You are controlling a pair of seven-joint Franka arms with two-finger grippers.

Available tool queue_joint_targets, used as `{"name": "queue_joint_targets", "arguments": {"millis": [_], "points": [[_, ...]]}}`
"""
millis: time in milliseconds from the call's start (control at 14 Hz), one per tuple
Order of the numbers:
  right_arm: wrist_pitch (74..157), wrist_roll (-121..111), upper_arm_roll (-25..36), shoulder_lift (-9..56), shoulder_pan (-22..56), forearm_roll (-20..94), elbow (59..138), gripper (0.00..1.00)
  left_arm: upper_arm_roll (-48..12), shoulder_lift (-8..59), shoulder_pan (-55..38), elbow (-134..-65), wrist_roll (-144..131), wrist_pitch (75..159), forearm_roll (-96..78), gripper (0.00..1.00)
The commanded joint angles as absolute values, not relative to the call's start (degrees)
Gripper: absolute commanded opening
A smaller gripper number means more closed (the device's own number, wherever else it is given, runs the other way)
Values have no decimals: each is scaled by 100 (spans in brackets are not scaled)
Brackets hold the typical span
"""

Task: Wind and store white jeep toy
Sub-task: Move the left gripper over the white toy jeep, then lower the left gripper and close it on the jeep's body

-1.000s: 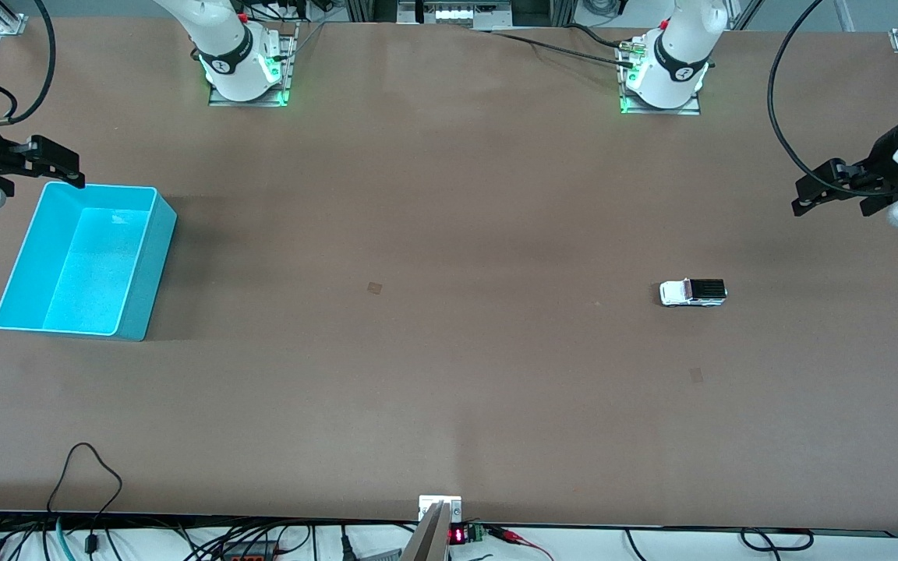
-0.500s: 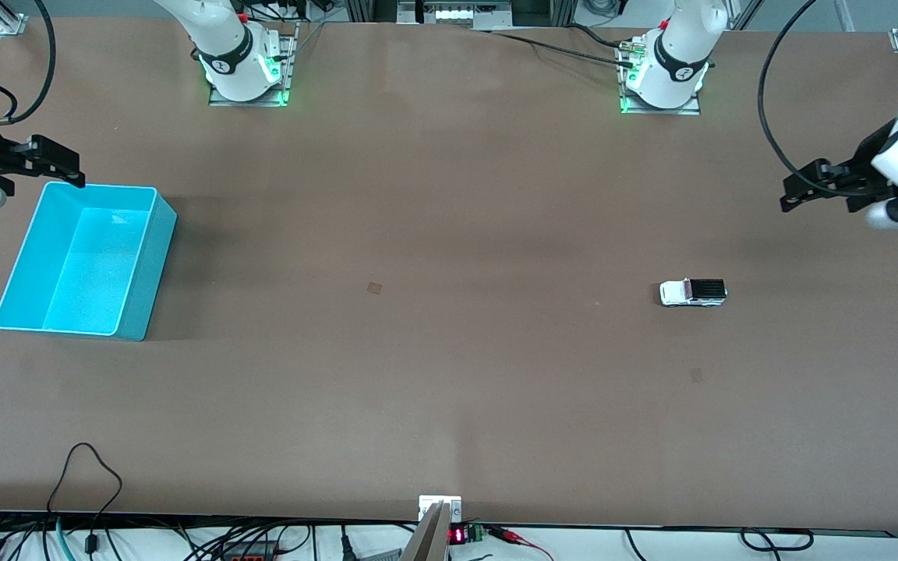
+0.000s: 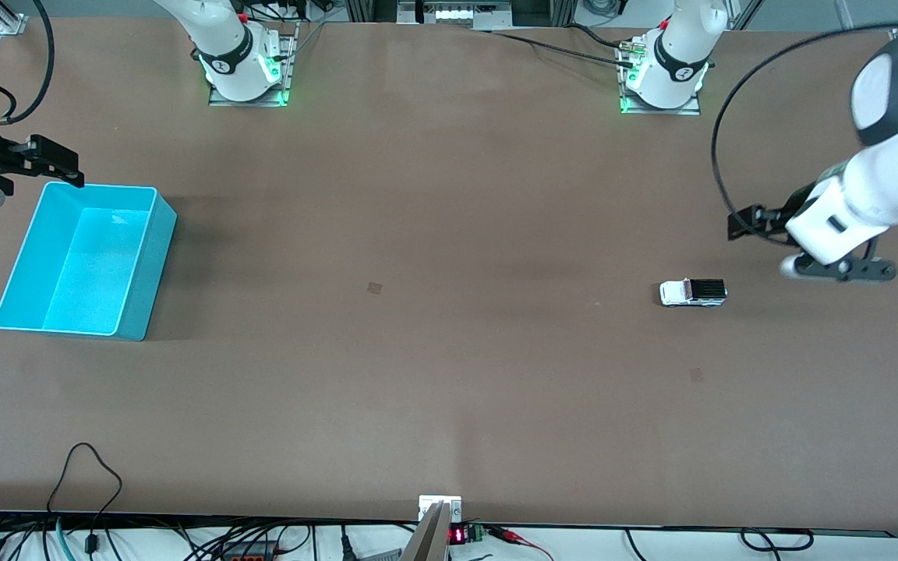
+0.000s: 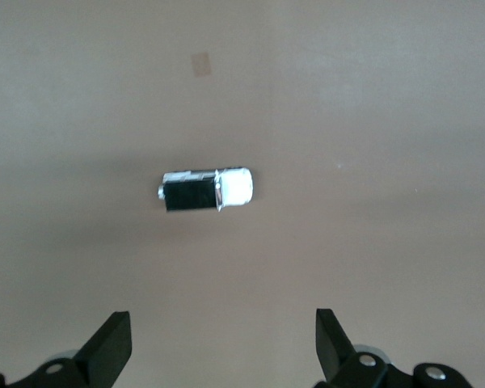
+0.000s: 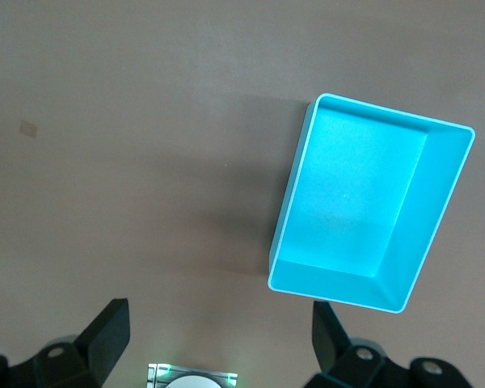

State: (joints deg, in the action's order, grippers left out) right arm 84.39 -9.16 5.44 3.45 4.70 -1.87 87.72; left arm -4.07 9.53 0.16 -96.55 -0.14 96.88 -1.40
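The white jeep toy [image 3: 693, 292] stands on the brown table toward the left arm's end, its black rear roof showing. In the left wrist view the white jeep toy [image 4: 206, 188] lies ahead of my left gripper [image 4: 222, 327], whose jaws are open and hold nothing. Seen from the front, the left gripper [image 3: 757, 224] hangs over the table beside the jeep. The right gripper [image 3: 55, 162] waits, open and holding nothing, at the farther corner of the turquoise bin [image 3: 154, 265]. From the right wrist, that bin [image 5: 289, 202] shows an empty inside, off to one side of the open right gripper [image 5: 218, 317].
Both arm bases [image 3: 246, 74] [image 3: 663, 82] stand along the table's farther edge. Cables [image 3: 86, 475] and a small display [image 3: 458, 535] lie at the nearer edge. Two faint square marks [image 3: 374, 287] [image 3: 696, 375] are on the tabletop.
The left arm has swung in from the table's end toward the jeep, its gripper still open. The right arm, the jeep and the bin have not moved.
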Motion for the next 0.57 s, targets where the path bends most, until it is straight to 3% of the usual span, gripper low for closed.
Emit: {"name": "queue_joint_targets", "arguments": {"millis": [0,286,500], "points": [[8358,-879,571,290,440,-105,8789,100,-378,1028,-9,-9895,805,10000,-246,100],[8358,-879,571,290,439,-105,8789,100,-369,1046,35,-10817,2335,10809,69,100],[8358,-879,571,308,439,-97,8789,100,-369,1151,35,-11117,3161,11135,412,100]]}}
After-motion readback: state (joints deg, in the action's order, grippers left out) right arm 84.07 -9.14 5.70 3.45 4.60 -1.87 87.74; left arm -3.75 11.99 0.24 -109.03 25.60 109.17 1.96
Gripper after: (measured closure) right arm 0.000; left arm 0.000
